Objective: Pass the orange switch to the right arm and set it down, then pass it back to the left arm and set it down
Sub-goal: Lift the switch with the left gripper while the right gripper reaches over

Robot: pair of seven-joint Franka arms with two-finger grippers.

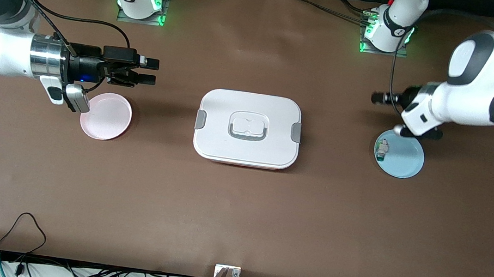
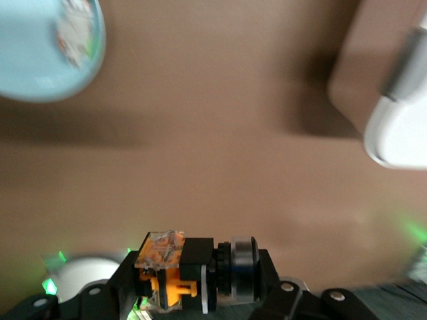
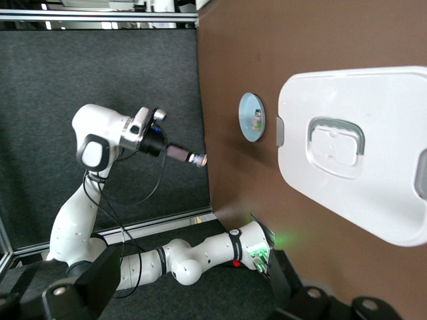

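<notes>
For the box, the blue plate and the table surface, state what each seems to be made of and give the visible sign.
Box: looks like white moulded plastic, smooth with a soft sheen, rounded corners and grey latches. Blue plate: probably plastic or glazed ceramic, with an even pale colour and thin raised rim; the look leaves this open. Table: covered in a brown matte sheet, perhaps vinyl or rubber mat, showing dull diffuse reflections.

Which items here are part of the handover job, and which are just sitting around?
Job:
- orange switch, held in the left gripper
- right gripper, open, above the pink plate
- box, mid-table

Lying about:
- blue plate
- white-and-green switch on it
</notes>
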